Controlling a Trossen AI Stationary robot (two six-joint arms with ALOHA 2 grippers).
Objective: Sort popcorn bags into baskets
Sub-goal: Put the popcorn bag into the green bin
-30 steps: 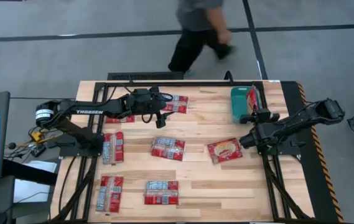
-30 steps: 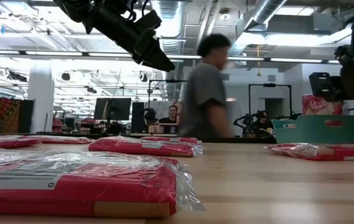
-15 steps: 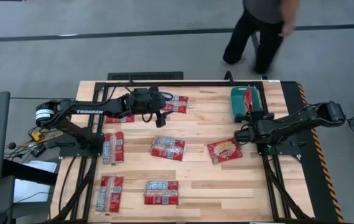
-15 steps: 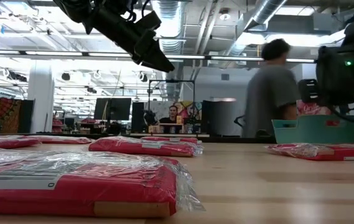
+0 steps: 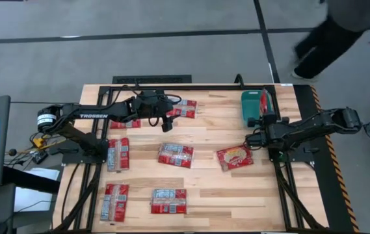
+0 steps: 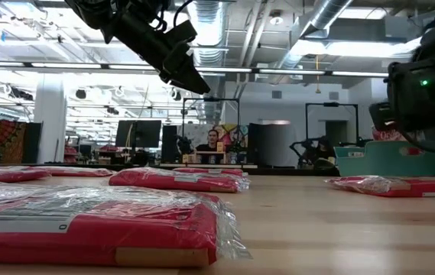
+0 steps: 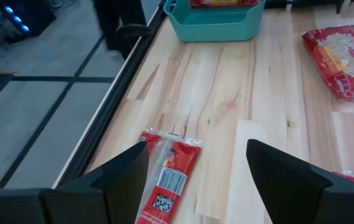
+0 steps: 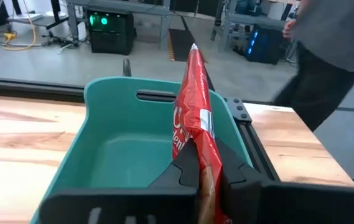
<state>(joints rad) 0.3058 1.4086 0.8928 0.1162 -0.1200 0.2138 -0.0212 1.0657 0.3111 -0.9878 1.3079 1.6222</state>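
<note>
High view: your right tool (image 5: 261, 122) sits at the teal basket (image 5: 249, 107) on the tabletop's far right, arm stretched low from the right edge; left tool (image 5: 169, 116) hovers by the far popcorn bag (image 5: 183, 108). Right wrist view: its jaws are clamped on an upright red bag (image 8: 196, 134) over the basket, likely for dropping in. Left wrist view: left tool's fingers (image 7: 125, 176) spread wide, empty, above a flat red bag.

The teal basket (image 5: 250, 107) sits at the far right edge of the wooden tabletop (image 5: 211, 195), a red popcorn bag (image 5: 263, 103) standing upright in it. The right end effector (image 5: 257, 121) is just in front of the basket — the left end effector (image 5: 170, 117) is well to its left, by another red bag (image 5: 183, 108). Six more bags lie flat, the yellowish-pictured bag (image 5: 234, 156) nearest the basket — a person (image 5: 334, 36) walks on the floor beyond it.
</note>
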